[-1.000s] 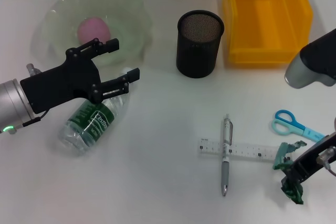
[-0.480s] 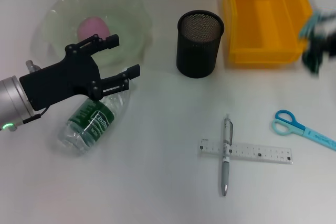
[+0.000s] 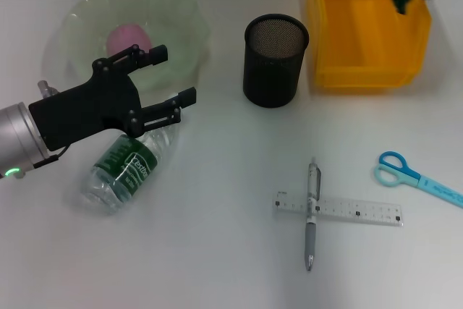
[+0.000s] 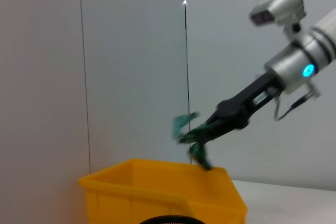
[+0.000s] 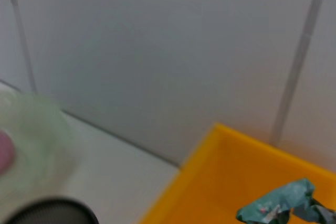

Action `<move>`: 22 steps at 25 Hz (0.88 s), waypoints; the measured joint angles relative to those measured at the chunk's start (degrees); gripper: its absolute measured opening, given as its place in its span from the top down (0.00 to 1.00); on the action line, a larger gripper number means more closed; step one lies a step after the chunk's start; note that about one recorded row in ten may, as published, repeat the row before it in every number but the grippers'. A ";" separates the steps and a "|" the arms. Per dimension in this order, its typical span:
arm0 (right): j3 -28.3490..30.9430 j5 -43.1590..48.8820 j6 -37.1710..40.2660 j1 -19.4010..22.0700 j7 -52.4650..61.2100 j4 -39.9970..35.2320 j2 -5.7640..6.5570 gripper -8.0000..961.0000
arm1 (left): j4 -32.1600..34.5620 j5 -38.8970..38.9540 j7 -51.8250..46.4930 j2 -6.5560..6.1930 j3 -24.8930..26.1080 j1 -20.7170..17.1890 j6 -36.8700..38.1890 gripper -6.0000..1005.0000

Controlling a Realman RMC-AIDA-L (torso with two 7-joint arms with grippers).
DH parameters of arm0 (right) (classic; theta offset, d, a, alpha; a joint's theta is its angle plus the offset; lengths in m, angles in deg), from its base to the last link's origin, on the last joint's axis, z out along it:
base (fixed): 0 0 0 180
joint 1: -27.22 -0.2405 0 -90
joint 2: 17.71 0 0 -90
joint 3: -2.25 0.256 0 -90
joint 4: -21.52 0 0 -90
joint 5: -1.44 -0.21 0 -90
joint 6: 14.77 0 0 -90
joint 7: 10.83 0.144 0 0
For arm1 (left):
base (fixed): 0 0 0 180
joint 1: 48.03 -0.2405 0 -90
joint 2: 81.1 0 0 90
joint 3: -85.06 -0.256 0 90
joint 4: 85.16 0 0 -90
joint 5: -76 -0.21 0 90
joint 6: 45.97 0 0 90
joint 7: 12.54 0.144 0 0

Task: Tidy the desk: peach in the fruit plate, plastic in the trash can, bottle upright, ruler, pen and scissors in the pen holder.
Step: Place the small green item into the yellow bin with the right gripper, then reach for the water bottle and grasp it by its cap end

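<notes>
Counter [image 3: 217, 251]: white; carries all items below.

Trash can [image 3: 365, 23]: yellow, now directly under my right pincer [image 4: 202, 139]. A second ago that pincer was low at the counter's near right edge, lifting the plastic; it has since swung up and across to the can.

Fruit plate [image 3: 177, 27]: pale green, just beyond my left pincer [image 3: 173, 76]. Peach [image 3: 129, 37] lies in it; that item is done.

Pen holder [image 3: 275, 59]: black mesh, between my two pincers, empty as far as I can see.

Bottle [image 3: 126, 168]: lying on its side, under and just in front of my left pincer, which is spread wide and has barely shifted.

Ruler [image 3: 362, 211], pen [image 3: 311, 215], scissors [image 3: 405, 175]: flat on the counter, well away from both pincers; pen crosses ruler.

Plastic [image 4: 186, 127]: crumpled green scrap, pinched in my right pincer above the can. Judgement: release is all that remains for this item; bottle and stationery are untouched.
</notes>
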 joint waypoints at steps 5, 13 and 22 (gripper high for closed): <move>3.13 -15.39 -3.12 -2.68 -14.19 12.06 0.99 0.94 | -0.13 0.00 0.05 -0.01 -0.09 0.39 -0.04 0.19; 4.38 -14.93 -4.32 -2.59 -14.52 13.03 0.50 0.65 | -0.18 -0.08 0.07 -0.01 -0.14 0.30 0.29 0.19; 5.06 -25.36 8.13 9.26 -10.35 -5.58 -0.25 0.40 | 0.03 -0.09 -0.09 -0.03 0.11 0.31 0.91 0.19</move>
